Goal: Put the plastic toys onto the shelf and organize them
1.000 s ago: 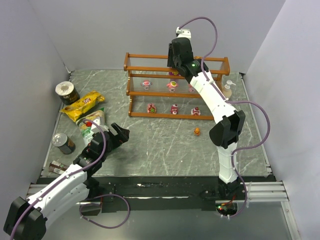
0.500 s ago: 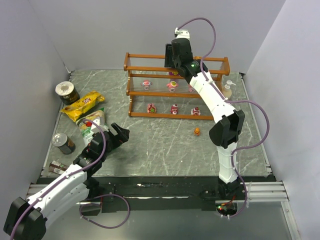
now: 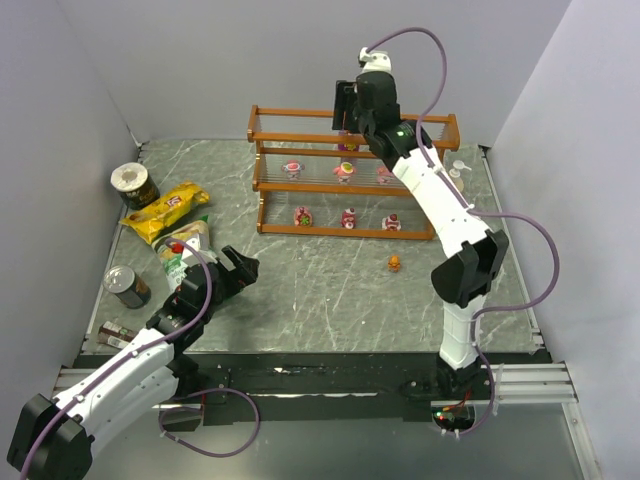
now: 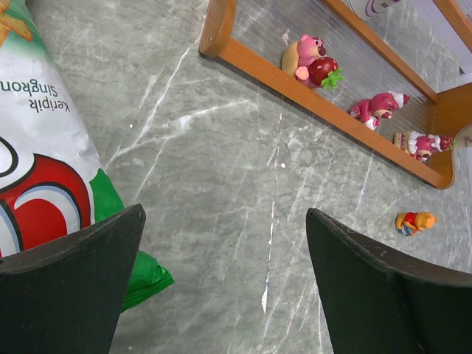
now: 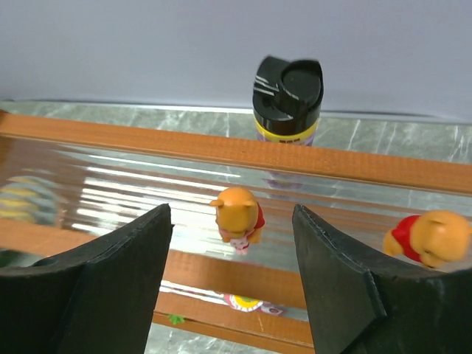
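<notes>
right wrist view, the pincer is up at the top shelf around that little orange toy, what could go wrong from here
1. The right pincer is open and straddles the small orange toy standing on the top tier of the shelf. Pulling out sideways rather than straight back could clip the toy with a finger and topple it.
2. The tier is clear slats, so a tipped toy might knock into the second orange toy beside it or drop off the edge.

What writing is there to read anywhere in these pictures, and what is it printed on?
"Keripik Singkong": upside down in the left wrist view, on the white, red and green chip bag.
Yellow chip bag: print too small to read.
Back can and near can: labels too small to read.
Black-capped bottle: no legible text shows.
</notes>
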Robot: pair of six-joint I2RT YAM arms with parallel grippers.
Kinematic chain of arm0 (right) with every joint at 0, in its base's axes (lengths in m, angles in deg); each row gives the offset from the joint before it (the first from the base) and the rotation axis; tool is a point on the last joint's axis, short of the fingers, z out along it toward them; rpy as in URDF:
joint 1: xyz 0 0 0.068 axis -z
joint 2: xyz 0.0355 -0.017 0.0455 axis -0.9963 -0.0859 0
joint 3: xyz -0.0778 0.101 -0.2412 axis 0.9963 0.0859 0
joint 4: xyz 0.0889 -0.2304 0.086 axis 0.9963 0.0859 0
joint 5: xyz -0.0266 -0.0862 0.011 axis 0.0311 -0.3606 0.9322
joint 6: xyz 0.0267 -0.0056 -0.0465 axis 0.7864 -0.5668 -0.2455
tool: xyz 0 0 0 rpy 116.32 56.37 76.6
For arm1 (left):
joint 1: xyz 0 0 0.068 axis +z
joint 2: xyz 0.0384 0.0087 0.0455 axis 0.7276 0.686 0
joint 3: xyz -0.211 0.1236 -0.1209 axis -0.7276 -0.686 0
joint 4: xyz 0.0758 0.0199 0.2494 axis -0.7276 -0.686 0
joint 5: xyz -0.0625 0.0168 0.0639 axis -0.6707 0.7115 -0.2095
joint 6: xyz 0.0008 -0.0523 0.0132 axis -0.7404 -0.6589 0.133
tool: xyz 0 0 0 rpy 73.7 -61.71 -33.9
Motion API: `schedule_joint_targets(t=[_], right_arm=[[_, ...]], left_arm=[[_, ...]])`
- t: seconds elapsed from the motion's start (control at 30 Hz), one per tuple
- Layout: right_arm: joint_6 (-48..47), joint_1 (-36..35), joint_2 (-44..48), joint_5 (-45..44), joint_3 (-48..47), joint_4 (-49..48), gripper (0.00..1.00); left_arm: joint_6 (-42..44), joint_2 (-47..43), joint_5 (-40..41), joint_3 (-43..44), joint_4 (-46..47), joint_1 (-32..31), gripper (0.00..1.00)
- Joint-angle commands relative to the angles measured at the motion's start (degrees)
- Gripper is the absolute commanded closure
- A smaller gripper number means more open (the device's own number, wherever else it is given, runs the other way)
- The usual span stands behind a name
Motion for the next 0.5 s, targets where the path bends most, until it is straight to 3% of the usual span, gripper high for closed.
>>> schedule_joint_targets(t=[0.0,0.13,0.47], right_arm=[[-1.0,0.3,7.2,1.0,1.5,-1.8,0.27],[-0.9,0.2,13.2,1.2,7.8,-3.1,0.26],[2.7,0.4,39.1,1.5,47.6,-13.4,0.23]], left_arm=[[0.6,-0.8,0.5,2.2,0.3,0.1,0.04],[0.6,-1.1,0.2,2.2,0.7,0.1,0.04],[0.6,-1.2,-0.2,2.1,0.9,0.1,0.04]])
